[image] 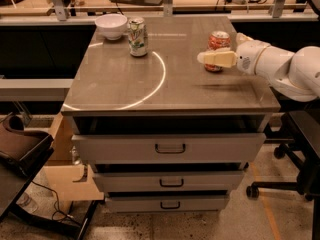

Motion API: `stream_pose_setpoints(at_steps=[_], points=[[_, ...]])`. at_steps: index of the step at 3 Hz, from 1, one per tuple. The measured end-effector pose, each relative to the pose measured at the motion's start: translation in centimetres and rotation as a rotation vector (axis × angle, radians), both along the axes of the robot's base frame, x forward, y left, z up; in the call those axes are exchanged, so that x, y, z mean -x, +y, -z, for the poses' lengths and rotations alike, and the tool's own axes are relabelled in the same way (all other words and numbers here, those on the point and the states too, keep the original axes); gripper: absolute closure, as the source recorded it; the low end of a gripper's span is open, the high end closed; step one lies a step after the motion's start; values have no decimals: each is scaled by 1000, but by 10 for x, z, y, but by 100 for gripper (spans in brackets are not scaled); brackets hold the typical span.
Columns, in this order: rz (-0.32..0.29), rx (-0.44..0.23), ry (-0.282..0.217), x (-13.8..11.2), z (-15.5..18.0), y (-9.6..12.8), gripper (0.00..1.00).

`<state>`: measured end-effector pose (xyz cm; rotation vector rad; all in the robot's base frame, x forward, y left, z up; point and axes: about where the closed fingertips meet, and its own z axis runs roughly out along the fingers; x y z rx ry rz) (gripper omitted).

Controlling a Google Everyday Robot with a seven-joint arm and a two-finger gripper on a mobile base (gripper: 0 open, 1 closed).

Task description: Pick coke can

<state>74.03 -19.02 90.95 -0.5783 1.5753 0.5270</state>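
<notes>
Cream-coloured, my gripper (216,59) reaches in from the right edge of the table (150,96), lying level across the front of the coke can (219,38). It is open. The can stands upright near the back right corner, long axis vertical, top up, just behind the gripper. A green-and-white can (137,36) and a bowl (111,25) sit near the back left corner.

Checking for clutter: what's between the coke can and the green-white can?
Only bare tabletop and the top end of the white arc, per the camera view. The gripper is at the coke can's front.
</notes>
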Motion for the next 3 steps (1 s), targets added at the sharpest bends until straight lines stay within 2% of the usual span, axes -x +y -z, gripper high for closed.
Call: stream_pose_setpoints(at_steps=[1,2,3], points=[[-24,-24,-6,-14,3,14,0],[-34,-32,-10,-25,8,28,18],[-38,-32,-9,-25,7,30,41]])
